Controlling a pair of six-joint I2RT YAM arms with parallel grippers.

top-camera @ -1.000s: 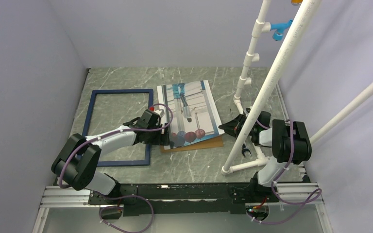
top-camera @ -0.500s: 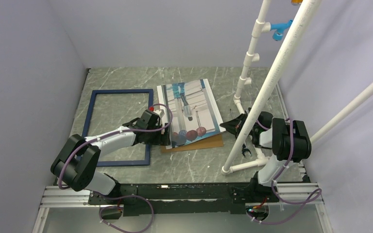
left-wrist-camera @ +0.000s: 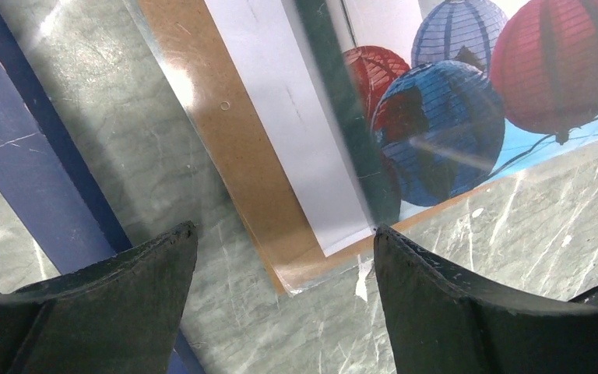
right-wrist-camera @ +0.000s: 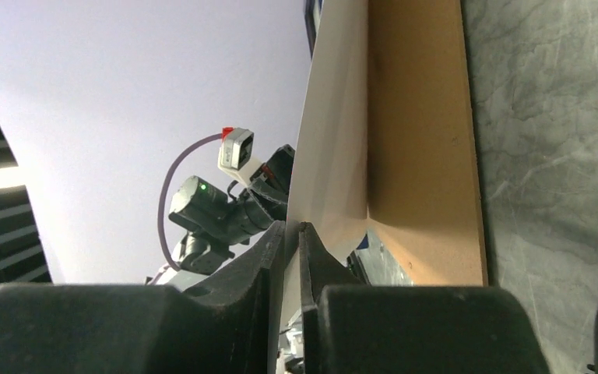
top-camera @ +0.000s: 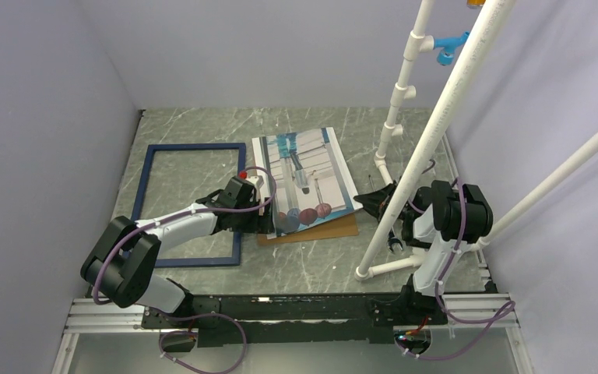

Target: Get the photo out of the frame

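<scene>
No legible text, label or number on anything

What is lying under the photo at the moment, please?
A brown board lies under the photo, showing along its near and left edges. The right hand pinches the photo's right edge, raised off it. The board's middle is covered.

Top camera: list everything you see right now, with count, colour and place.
table: one, grey-green marble.
photo: one, white-bordered, teal with red and blue balls, centre, right edge lifted.
frame: one, navy blue, flat on the table, left of the photo.
brown board: one, under the photo.
pipe rack: one, white, with a blue fitting, right side.
left claw: one, black, open, at the photo's near left corner.
right claw: one, black, shut on the photo's right edge.
</scene>
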